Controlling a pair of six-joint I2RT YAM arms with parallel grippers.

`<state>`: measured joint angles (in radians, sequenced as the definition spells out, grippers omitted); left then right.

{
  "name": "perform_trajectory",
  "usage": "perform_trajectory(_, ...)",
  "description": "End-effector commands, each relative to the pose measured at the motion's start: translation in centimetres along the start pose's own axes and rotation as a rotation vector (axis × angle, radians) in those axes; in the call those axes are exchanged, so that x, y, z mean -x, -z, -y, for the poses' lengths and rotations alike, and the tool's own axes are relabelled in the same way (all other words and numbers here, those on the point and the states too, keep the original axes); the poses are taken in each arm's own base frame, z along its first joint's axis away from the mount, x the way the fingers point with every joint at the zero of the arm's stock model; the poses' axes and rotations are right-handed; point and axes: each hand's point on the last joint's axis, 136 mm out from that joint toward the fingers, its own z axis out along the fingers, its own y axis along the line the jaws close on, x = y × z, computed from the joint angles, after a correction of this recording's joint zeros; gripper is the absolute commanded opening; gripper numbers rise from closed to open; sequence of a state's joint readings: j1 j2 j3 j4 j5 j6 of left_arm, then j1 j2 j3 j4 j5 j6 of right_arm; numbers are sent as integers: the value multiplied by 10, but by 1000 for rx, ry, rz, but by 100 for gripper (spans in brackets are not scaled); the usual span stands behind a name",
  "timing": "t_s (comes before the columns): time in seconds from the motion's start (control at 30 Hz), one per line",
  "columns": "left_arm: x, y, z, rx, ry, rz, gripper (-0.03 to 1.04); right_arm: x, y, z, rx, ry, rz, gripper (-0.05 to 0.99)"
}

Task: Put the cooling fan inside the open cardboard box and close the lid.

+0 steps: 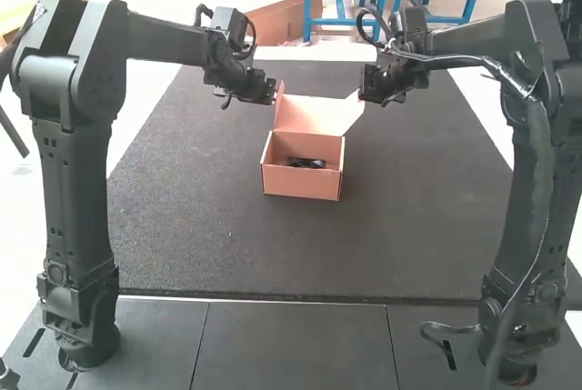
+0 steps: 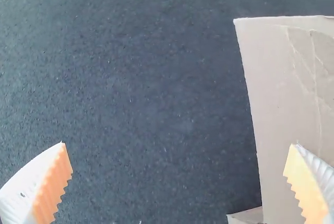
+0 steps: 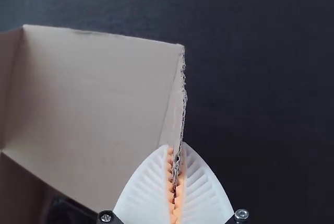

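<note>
1. The right arm's jaws are pressed together on the raw edge of the 3 o'clock flap (image 3: pixel 172 114) of the upright brown cardboard lid (image 3: pixel 94 104). Their white ribbed fingers (image 3: pixel 201 182) pinch the cardboard between orange pads.
2. The left arm's jaws stand wide apart with nothing between them. One white ribbed finger (image 2: pixel 310 179) hangs in front of the lid's 9 o'clock flap (image 2: pixel 287 93), though contact cannot be made out. The other finger hangs over the dark grey mat (image 2: pixel 130 78).
3. In the high view, the left arm's jaws sit at 11 o'clock from the small brown cardboard box (image 1: pixel 303 181). The right arm's jaws sit at 1 o'clock, and both are level with the lid's top.
4. The box sits open at the middle of the mat, and its lid rises from its 12 o'clock edge.
5. The black cooling fan (image 1: pixel 306 163) lies inside the box, on its floor.
6. The mat lies on a white surface (image 1: pixel 291 345).
</note>
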<state>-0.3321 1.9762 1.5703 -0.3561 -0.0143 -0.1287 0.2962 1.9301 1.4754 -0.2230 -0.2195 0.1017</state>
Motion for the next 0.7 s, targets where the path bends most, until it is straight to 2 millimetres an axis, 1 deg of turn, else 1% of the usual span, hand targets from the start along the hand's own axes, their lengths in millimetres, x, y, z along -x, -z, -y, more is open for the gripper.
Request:
perform_trajectory(0.0, 30, 17, 8, -22, 0, 69, 97, 14, 10, -32, 46, 53, 32, -1)
perform_trajectory(0.2, 31, 21, 8, -22, 1, 69, 97, 8, 9, -57, 79, 80, 20, -1)
perform_trajectory(0.3, 30, 22, 8, -22, 1, 65, 97, 5, 10, -65, 89, 92, 17, -1)
perform_trajectory(0.47, 32, 27, 8, -22, 1, 71, 97, 1, 14, -67, 82, 97, 4, -1)
perform_trajectory(0.67, 30, 30, 8, -22, 1, 62, 97, -6, 21, -68, 78, 107, -8, -1)
